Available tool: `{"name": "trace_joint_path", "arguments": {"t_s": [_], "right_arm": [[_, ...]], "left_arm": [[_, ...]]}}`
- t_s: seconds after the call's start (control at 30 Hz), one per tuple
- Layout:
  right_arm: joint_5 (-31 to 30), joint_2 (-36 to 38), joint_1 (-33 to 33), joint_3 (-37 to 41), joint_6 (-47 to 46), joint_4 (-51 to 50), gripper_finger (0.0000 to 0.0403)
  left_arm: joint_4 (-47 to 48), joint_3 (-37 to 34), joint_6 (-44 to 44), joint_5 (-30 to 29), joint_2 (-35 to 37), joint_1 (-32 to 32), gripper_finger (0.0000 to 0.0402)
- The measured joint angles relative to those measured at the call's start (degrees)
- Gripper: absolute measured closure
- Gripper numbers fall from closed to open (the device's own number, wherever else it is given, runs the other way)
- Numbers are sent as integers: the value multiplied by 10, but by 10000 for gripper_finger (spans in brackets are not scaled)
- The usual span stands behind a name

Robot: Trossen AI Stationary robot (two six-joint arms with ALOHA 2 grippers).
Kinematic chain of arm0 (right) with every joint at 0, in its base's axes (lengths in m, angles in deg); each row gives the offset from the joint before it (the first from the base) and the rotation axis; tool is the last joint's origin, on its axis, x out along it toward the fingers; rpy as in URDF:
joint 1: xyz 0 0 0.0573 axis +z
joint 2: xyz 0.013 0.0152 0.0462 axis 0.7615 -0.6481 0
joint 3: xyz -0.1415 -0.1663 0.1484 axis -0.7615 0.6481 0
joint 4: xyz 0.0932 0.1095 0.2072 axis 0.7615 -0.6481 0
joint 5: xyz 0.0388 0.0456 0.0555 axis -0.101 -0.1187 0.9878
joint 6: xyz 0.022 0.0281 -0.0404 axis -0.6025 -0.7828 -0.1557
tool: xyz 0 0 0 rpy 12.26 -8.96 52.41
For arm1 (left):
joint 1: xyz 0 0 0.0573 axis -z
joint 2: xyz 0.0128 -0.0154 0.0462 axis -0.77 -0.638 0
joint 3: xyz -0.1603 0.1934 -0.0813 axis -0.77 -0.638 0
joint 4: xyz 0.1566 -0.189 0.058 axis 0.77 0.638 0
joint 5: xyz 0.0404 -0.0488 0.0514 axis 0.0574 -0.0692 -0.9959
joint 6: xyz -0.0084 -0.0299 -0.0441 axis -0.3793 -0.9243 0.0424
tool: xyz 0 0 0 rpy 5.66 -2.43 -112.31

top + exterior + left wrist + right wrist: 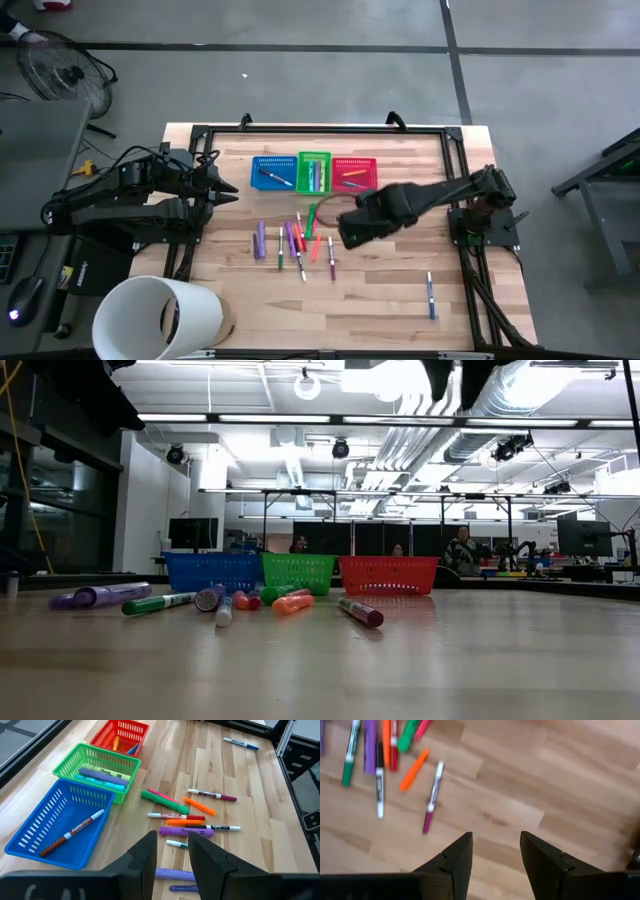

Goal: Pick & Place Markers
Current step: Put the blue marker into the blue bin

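Observation:
Loose markers point(295, 240) lie flat in a cluster on the wooden table, in purple, green, orange, red and white; they also show as markers point(185, 817), markers point(290, 602) and markers point(380, 755). One blue marker point(431, 295) lies alone toward the near right. My right gripper point(348, 232) hovers open just right of the cluster, over bare wood, with my right gripper point(496, 852) empty. My left gripper point(228, 190) waits open at the table's left, and my left gripper point(172, 855) holds nothing.
Three mesh baskets stand in a row at the far side: blue basket point(272, 172), green basket point(314, 172) and red basket point(354, 172), each with markers inside. A white cylinder point(155, 318) stands at the near left corner. Bare wood lies between the cluster and the lone blue marker.

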Motion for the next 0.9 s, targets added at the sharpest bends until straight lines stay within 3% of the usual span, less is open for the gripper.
{"name": "trace_joint_path", "arguments": {"t_s": [0.37, 0.67, 0.9], "right_arm": [[11, 0, 114, 5, -172, -13, 249], [135, -1, 199, 102, -308, -2, 249], [195, -1, 235, 184, -359, 92, 249]], "left_arm": [[0, 0, 0, 0, 0, 0, 291], [0, 0, 0, 0, 0, 0, 291], [0, 0, 0, 0, 0, 0, 291]]}}
